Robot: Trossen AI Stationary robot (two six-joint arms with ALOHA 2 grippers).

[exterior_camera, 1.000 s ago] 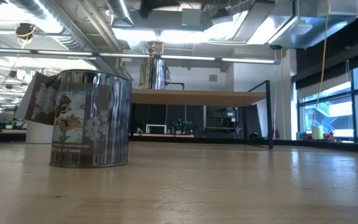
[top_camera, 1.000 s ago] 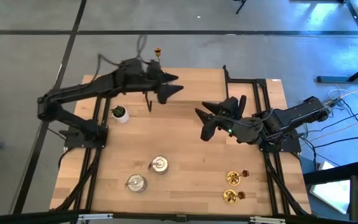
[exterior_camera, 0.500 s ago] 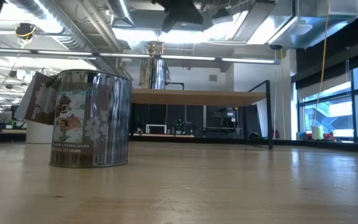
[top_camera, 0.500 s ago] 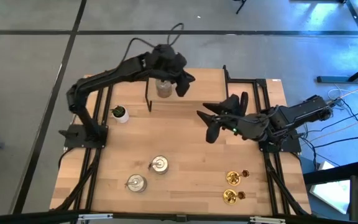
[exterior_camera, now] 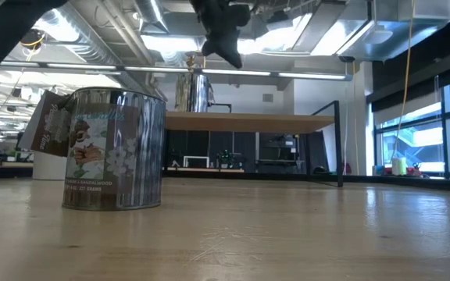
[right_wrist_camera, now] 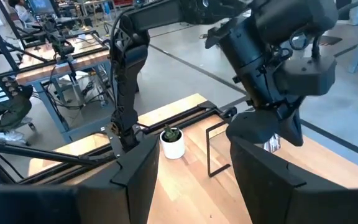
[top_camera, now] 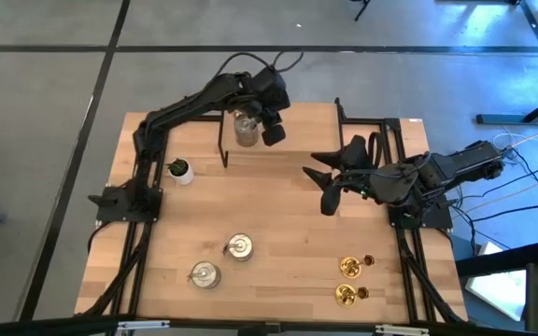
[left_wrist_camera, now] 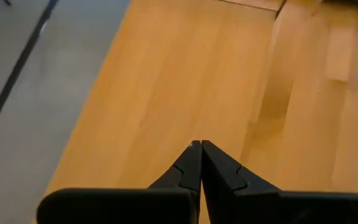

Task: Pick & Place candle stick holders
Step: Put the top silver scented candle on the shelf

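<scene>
we are finding one squat silvery-glass candle stick holder (top_camera: 245, 129) sitting on the raised wooden shelf (top_camera: 306, 126); below the shelf, two silvery holders (top_camera: 239, 246) and two gold brass holders (top_camera: 349, 268) are waiting. the left gripper (top_camera: 274, 126), fingers pressed together and empty, is hovering over the shelf; the right gripper (top_camera: 325, 182), fingers partly open and empty, is hanging beside it.

One silver holder (top_camera: 245, 130) upright on the raised shelf at the table's far edge, just beside the closed left gripper (top_camera: 274, 134). Two more silver holders (top_camera: 239, 246) (top_camera: 204, 274) upright, near edge, well apart from both grippers. Two gold holders (top_camera: 348, 267) (top_camera: 346, 295) near edge, closer to the open right gripper (top_camera: 321, 187).
</scene>
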